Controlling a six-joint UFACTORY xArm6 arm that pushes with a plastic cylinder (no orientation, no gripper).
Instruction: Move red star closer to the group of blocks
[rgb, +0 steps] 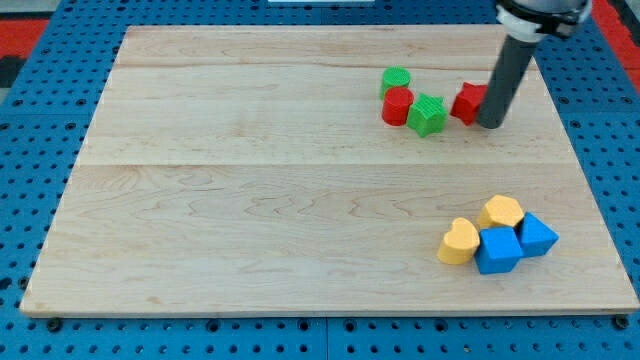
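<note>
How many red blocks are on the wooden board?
2. A round red block sits between the green round block and the green star. The red star is right of them, partly hidden by my tip.

- The red star (467, 102) lies flat on the tabletop (250, 200), near the view's top right; its right side is partly hidden.
- The group sits just to its left: a green block (427, 114), a red cylinder (397, 106) and a green cylinder (396, 79), close together.
</note>
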